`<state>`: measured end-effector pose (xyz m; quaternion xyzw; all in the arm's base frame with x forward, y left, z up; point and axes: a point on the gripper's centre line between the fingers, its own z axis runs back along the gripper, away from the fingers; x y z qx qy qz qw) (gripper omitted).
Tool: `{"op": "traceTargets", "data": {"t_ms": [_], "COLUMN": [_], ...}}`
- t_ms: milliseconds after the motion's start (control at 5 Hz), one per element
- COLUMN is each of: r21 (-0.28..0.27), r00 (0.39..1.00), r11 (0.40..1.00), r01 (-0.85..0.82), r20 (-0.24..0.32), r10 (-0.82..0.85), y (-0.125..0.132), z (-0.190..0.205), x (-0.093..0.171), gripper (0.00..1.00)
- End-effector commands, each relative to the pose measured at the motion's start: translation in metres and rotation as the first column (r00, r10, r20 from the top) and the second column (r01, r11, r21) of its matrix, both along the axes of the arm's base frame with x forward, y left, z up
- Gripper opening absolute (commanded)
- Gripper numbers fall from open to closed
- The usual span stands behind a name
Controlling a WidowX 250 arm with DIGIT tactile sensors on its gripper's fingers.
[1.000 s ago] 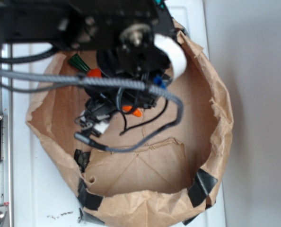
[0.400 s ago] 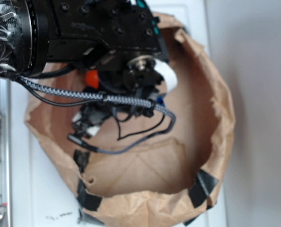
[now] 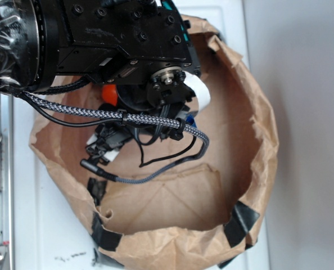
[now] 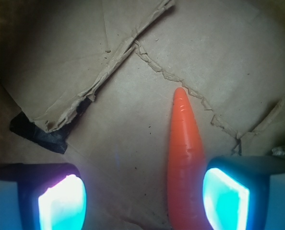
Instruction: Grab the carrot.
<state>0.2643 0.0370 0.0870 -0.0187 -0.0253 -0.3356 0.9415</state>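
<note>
- Glossy bright-orange toy carrot (image 4: 184, 163) lying on the creased brown paper floor (image 4: 133, 124) of the bag, pointed tip aiming toward the top of the wrist view, thick end running off the bottom edge
- Lying between the two glowing pads of the black gripper (image 4: 142, 201), much nearer the right-hand pad (image 4: 226, 199) and looking to be touching or just beside it; not possible to tell which
- Left-hand pad (image 4: 61, 203) standing well apart from the carrot, with bare paper between
- Jaws standing wide apart, gripping nothing
- Strip of black tape (image 4: 37, 132) sticking to a torn paper flap at the left of the wrist view
- In the exterior view, showing only a small orange patch (image 3: 109, 93) under the black robot arm (image 3: 99, 39), the rest being hidden
- Arm reaching down into the wide crumpled brown paper bag (image 3: 262, 140), braided grey cable (image 3: 99, 114) looping across its front
- Gripper itself being hidden by the wrist in that view
- Bag sitting on a white surface (image 3: 54, 236), black tape patches (image 3: 241, 220) holding its near rim
</note>
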Motion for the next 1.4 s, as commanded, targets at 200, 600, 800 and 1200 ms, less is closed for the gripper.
{"op": "traceTargets", "data": {"t_ms": [200, 600, 800, 1200], "r21": [0.043, 0.085, 0.137, 0.176], "r00": [0.987, 0.993, 0.996, 0.997], "r11": [0.996, 0.993, 0.99, 0.984], "r01": [0.082, 0.083, 0.044, -0.003], "r20": [0.134, 0.074, 0.07, 0.082], "r10": [-0.087, -0.089, -0.054, -0.011], "y": [0.004, 0.009, 0.012, 0.013], "z": [-0.021, -0.044, -0.056, -0.062], "x": [0.001, 0.01, 0.021, 0.025], "gripper": [1.0, 1.0, 1.0, 0.0]}}
